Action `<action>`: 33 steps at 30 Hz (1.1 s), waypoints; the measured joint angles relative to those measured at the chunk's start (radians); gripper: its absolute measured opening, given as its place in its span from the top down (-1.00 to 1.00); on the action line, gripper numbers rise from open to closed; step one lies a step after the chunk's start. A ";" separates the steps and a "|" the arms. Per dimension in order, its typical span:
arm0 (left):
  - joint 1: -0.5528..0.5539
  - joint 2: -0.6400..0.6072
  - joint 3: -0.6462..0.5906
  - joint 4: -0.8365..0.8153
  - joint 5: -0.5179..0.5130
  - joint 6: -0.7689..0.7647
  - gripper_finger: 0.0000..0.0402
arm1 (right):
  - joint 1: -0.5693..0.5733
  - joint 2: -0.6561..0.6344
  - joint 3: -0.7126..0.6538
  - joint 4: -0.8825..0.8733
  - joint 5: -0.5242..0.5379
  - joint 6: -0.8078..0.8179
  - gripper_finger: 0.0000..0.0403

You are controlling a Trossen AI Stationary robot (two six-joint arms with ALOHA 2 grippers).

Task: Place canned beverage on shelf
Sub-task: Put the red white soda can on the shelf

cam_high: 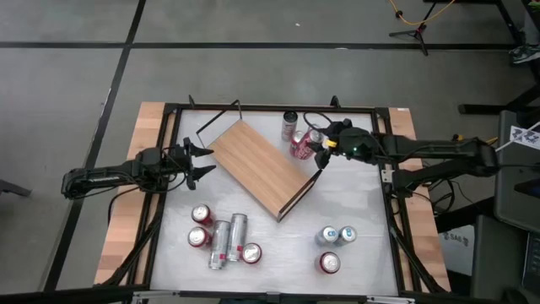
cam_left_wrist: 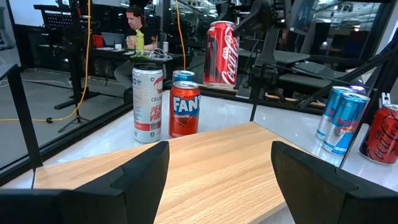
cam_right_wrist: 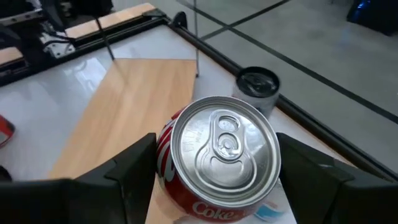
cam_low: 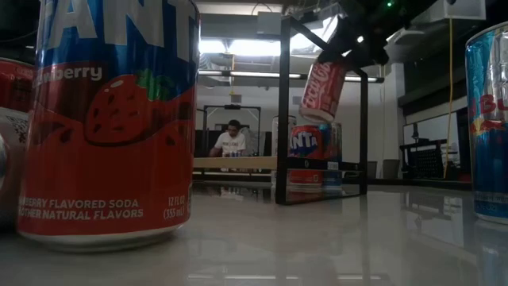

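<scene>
One red Coca-Cola can [cam_right_wrist: 217, 162] of shiny aluminium sits clamped between the jaws of the right gripper [cam_high: 323, 152], a dark finger pressed to each side of its round body, its silver pull-tab top facing the wrist camera. The low view shows this can [cam_low: 323, 90] tilted and lifted clear of the surface, just off the far right edge of the flat rectangular light-brown wooden shelf [cam_high: 260, 168]. The left gripper [cam_high: 202, 161] hovers at the shelf's left end, its jaws spread apart and holding nothing. The shelf lies diagonally on the glossy white surface [cam_high: 363, 211], thin black wire rails at its ends. Beyond its far edge stand a white and red can [cam_left_wrist: 147, 103], a red Fanta can [cam_left_wrist: 185, 109] and a blue-topped can behind them. Nearer the front edge lie a cluster of red and silver cans [cam_high: 221, 237] and, well apart, blue cans [cam_high: 336, 236]. In the room behind the shelf a seated person [cam_left_wrist: 138, 25] works at a desk.
</scene>
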 joint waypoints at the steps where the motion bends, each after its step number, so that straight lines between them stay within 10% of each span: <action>1: 0.000 0.000 0.000 0.000 0.000 0.000 -0.38 | 0.000 0.006 0.000 0.002 -0.007 0.000 -0.36; 24: 0.000 0.000 0.000 0.000 0.000 -0.001 -0.38 | 0.021 0.039 0.000 0.096 -0.061 0.004 -0.36; 33: 0.000 0.000 0.000 0.000 0.000 -0.011 -0.38 | 0.186 0.039 0.000 0.098 0.148 0.004 -0.36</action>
